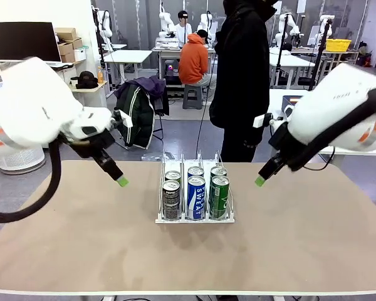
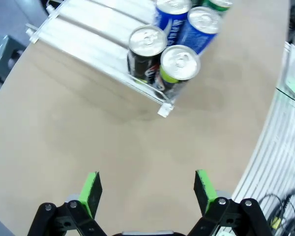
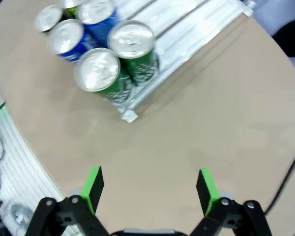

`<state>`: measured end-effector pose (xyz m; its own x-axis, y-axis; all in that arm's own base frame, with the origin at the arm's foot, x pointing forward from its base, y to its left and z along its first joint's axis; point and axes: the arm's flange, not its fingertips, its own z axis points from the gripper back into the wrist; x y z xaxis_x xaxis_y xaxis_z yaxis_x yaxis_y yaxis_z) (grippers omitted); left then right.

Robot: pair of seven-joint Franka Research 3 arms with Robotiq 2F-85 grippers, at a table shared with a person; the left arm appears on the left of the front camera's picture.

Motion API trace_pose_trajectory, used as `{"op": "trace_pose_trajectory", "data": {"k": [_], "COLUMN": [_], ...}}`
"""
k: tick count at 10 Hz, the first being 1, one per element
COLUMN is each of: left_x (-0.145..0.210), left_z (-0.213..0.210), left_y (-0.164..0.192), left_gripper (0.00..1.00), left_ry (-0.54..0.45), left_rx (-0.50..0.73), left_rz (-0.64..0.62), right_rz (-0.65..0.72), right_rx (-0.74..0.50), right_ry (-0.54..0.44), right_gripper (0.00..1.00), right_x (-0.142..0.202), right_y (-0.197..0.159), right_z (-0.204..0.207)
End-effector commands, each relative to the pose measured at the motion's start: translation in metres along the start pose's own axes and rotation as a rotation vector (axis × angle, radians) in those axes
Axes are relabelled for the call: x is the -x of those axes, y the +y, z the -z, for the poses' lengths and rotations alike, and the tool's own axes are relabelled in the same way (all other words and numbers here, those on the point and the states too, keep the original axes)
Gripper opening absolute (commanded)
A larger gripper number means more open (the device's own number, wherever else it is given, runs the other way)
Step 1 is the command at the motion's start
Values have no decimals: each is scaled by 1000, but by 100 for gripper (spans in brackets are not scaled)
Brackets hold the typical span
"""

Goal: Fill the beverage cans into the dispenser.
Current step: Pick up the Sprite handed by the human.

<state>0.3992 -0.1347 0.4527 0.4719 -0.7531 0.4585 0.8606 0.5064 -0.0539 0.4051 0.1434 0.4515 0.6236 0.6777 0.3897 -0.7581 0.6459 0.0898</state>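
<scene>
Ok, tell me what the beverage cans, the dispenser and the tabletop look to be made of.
The beverage cans look metal, likely aluminium: bright reflective silver tops, glossy printed sides. The dispenser seems plastic: smooth white base, thin see-through dividers. The tabletop is matte beige and even, perhaps laminate or a mat; the look leaves it open.

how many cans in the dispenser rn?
6, all in the dispenser, two per lane. Front: dark can, blue can, green can. Behind them: rear left can, rear middle can, rear right can.
</scene>
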Motion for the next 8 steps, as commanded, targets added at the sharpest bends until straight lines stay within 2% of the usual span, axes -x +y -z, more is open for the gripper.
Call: {"op": "trace_pose_trajectory", "data": {"k": [1, 3, 4, 5, 8], "left_x": [6, 7, 2, 2, 2], "left_z": [-13, -15, -22, -22, -22], "left_y": [19, 20, 12, 12, 12], "left_gripper": [100, 100, 100, 100, 100], "left_ry": [-39, -77, -41, -41, -41], "left_rx": [64, 75, 50, 50, 50], "left_rz": [28, 20, 34, 34, 34], "right_rz": [-60, -45, 29, -55, -55], "right_rx": [-100, -158, -81, -103, -103], "right_ry": [-25, -105, -136, -67, -67], "right_gripper": [100, 100, 100, 100, 100], "right_x": [2, 9, 11, 2, 2], "right_y": [-20, -36, -35, -23, -23], "right_z": [-18, -29, -15, -34, -34]}}
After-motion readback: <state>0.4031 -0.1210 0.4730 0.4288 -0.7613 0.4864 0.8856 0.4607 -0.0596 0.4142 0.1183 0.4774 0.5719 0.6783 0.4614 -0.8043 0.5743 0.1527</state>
